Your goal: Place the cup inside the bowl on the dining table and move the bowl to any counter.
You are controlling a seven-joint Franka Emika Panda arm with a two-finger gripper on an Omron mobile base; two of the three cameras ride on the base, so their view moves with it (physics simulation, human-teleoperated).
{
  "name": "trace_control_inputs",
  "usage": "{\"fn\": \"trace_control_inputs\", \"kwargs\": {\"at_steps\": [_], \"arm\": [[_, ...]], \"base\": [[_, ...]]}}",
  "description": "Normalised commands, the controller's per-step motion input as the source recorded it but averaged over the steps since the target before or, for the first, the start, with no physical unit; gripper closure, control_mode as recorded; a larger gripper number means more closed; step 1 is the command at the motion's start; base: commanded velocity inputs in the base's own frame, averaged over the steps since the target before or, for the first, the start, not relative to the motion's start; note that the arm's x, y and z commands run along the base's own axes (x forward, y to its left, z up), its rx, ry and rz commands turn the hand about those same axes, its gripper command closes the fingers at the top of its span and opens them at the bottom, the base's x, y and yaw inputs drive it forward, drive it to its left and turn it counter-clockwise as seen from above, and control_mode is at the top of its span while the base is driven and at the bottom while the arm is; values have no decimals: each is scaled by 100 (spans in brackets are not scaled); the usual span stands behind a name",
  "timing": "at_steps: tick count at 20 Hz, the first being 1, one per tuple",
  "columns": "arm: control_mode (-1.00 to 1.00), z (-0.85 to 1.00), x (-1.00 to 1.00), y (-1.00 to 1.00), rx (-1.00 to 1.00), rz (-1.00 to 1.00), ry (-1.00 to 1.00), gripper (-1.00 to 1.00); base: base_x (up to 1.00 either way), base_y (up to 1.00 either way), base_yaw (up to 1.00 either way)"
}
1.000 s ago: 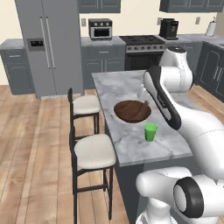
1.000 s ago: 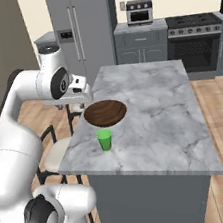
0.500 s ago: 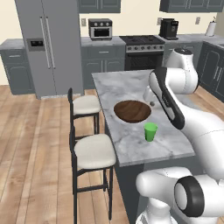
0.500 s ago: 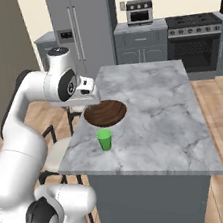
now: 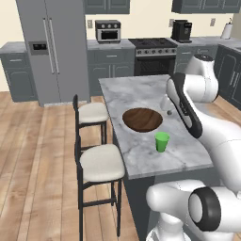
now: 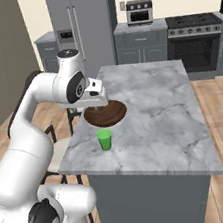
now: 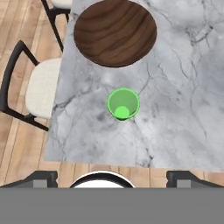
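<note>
The green cup (image 7: 123,104) stands upright on the dining table (image 7: 183,96), near its edge and just beside the brown bowl (image 7: 114,31), not touching it. The gripper (image 7: 112,177) hangs high above the cup, its claw wide and holding nothing. A stool (image 7: 38,87) sits beside the table.

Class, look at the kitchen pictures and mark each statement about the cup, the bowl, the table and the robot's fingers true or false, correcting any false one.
1. The cup stands upright on the dining table. True.
2. The cup sits inside the bowl. False: it stands beside the bowl, apart from it.
3. The bowl is empty. True.
4. The fingers are closed on the cup. False: they are spread wide, holding nothing.
5. Two stools stand along the table. True.
</note>
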Motion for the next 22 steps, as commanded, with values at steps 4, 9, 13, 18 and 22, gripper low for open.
{"fn": "trace_control_inputs", "kwargs": {"at_steps": [4,9,13,18,22], "arm": [[-100,-7,13,-24,0,0,0,-100],[-100,-1,13,-13,0,0,0,-100],[-100,0,21,-1,0,0,0,-100],[-100,0,32,0,0,0,0,-100],[-100,0,18,0,0,0,0,-100]], "base": [[0,0,0],[0,0,0],[0,0,0],[0,0,0],[0,0,0]]}}
